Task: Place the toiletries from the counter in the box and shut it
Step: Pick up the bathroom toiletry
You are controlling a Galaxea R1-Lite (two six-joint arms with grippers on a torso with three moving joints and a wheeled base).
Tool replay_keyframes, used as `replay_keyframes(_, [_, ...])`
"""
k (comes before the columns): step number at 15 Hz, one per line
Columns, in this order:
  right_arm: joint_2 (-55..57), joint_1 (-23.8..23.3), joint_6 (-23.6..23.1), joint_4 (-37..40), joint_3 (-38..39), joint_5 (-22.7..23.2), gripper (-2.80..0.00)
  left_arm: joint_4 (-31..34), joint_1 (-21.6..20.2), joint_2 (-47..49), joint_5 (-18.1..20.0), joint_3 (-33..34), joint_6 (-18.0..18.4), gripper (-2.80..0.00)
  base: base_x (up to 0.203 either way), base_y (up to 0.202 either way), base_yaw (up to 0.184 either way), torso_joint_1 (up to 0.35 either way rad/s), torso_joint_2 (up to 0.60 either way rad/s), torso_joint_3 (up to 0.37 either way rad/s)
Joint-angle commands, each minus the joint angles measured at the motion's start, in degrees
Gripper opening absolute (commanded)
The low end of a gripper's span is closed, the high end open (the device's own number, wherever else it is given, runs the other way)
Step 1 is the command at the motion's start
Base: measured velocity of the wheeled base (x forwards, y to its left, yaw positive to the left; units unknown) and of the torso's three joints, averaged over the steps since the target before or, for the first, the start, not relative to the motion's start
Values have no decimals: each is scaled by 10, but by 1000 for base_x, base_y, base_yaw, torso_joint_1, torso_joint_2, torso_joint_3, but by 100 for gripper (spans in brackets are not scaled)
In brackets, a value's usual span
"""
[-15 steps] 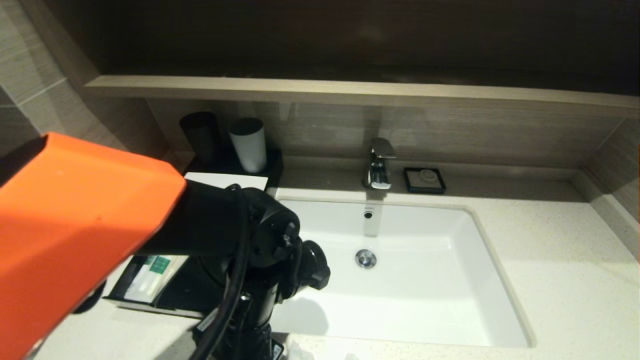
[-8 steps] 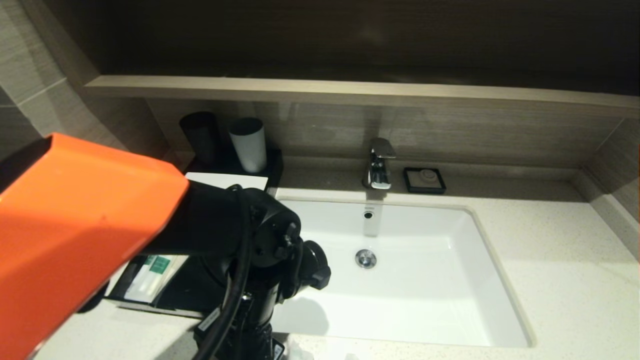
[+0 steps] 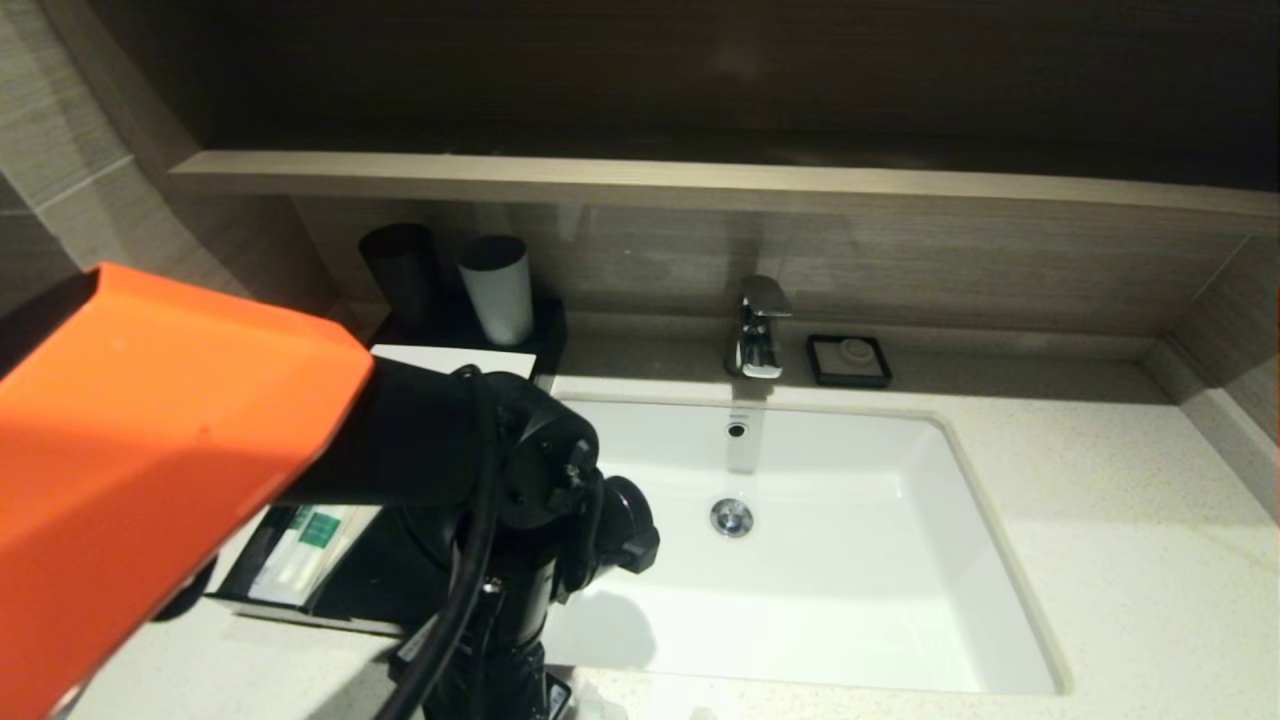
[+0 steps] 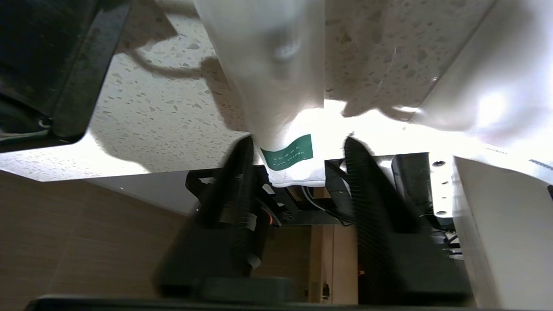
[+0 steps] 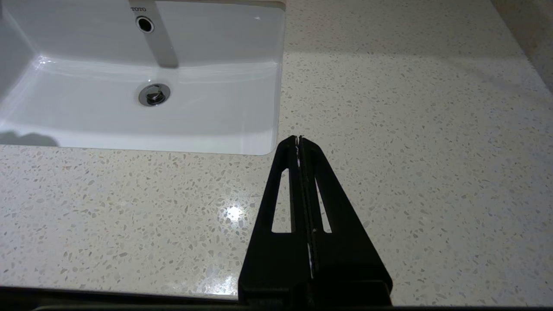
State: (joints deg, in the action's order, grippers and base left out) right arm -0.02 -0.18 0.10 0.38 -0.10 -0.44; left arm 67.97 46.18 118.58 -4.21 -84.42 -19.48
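Note:
My left gripper [image 4: 298, 144] points down at the counter's [image 3: 1120, 520] front edge, left of the sink; in the head view its fingers are out of frame, past the bottom edge. It is open, with a long white packet with a green label [image 4: 276, 86] lying between the fingers. One finger [image 4: 242, 168] touches the packet and the other stands apart. A second, blurred white packet [image 4: 497, 86] lies beside it. The black box with a white top [image 3: 450, 360] stands at the back left, its front drawer pulled out with white and green packets [image 3: 305, 545] inside. My right gripper [image 5: 299, 139] is shut and empty over the counter.
The white sink basin [image 3: 800, 600] fills the middle, with a chrome tap [image 3: 757, 325] behind it. A black soap dish [image 3: 849, 360] sits right of the tap. A black cup [image 3: 400, 265] and a grey cup [image 3: 495, 285] stand behind the box. My orange left arm [image 3: 150, 450] hides the left counter.
My left arm has shifted only slightly. The packets, the box and the right arm have not moved.

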Motion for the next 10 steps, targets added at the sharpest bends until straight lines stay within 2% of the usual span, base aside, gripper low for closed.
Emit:
replay_keyframes(1, [-1, 0, 0, 0, 0, 0, -280, 4, 0, -2, 1, 0, -1, -280, 0, 0, 0, 0, 0, 0])
replay_keyframes(10, [0, 0, 0, 0, 0, 0, -280, 3, 1, -9, 1, 5, -1, -280, 0, 0, 0, 0, 0, 0])
